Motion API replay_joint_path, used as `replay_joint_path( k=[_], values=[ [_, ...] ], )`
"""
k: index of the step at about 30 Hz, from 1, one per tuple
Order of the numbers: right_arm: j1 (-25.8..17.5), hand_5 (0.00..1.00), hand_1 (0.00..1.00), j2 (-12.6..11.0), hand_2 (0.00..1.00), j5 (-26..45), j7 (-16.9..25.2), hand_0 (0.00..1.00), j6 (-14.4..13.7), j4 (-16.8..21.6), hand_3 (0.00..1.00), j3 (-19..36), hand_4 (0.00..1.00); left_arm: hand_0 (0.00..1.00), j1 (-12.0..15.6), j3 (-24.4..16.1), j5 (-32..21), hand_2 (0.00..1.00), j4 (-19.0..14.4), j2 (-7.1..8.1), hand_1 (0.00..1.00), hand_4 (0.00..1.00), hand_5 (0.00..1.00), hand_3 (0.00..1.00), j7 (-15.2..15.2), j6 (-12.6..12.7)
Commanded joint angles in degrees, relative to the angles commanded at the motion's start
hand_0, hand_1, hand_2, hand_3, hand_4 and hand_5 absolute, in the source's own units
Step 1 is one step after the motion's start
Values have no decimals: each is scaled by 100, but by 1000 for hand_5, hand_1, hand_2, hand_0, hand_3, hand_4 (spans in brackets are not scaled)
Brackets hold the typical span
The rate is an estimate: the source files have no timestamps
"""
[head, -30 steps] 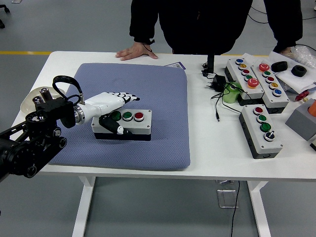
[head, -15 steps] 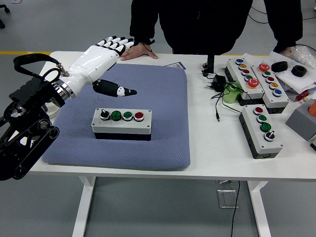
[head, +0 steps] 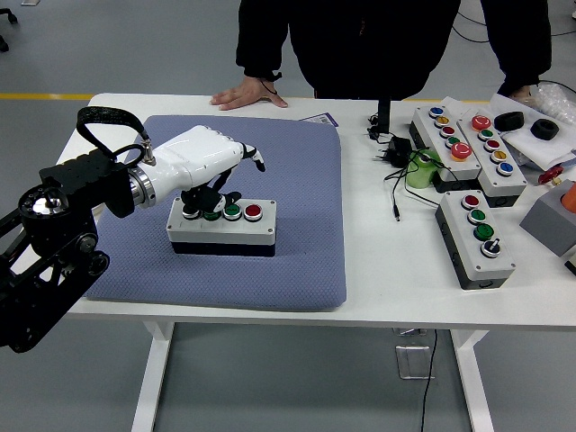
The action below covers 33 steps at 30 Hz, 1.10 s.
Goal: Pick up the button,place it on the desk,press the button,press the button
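Observation:
A white button box with a black base lies on the blue-grey pad. It carries a black knob, two green buttons and a red button in a row. My left hand, white with black fingers, is over the box's left end. Its index finger sticks out to the right, and the others are curled above the black knob and the left green button. It holds nothing. The right arm is out of view.
A person stands at the far side with a hand flat on the table edge. At the right are several other button boxes, a green cup, black cables and a grey box.
One second ago my left hand lay over the box. It then rose high to the far left with fingers spread. Now it has come back down with most fingers curled over the box's left buttons.

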Motion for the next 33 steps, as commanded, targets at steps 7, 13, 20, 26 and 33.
replay_joint_path(
  k=[7, 13, 20, 26, 33],
  values=[
    [-4, 150, 736, -2, 741, 12, 0, 768, 0, 0, 594, -7, 203, 2, 31, 153, -105, 41, 125, 14, 2, 503, 2, 741, -2, -35],
    [-2, 150, 736, -2, 741, -2, -7, 768, 2, 0, 594, -4, 203, 2, -5, 252, -158, 41, 190, 8, 2, 491, 2, 742, -3, -29],
    [1, 151, 736, -3, 741, 18, -6, 767, 1, 0, 594, -19, 203, 2, -15, 417, -193, 41, 319, 3, 2, 483, 2, 747, -13, -50],
    [0, 150, 736, -7, 741, 35, -3, 767, 0, 0, 594, -36, 203, 2, -53, 488, -174, 41, 505, -54, 2, 476, 2, 748, -14, -37],
    [-4, 150, 736, -7, 741, 30, 1, 767, -4, 0, 594, -37, 204, 2, -63, 469, -125, 41, 673, -96, 2, 475, 2, 749, -12, -19]
  ],
)
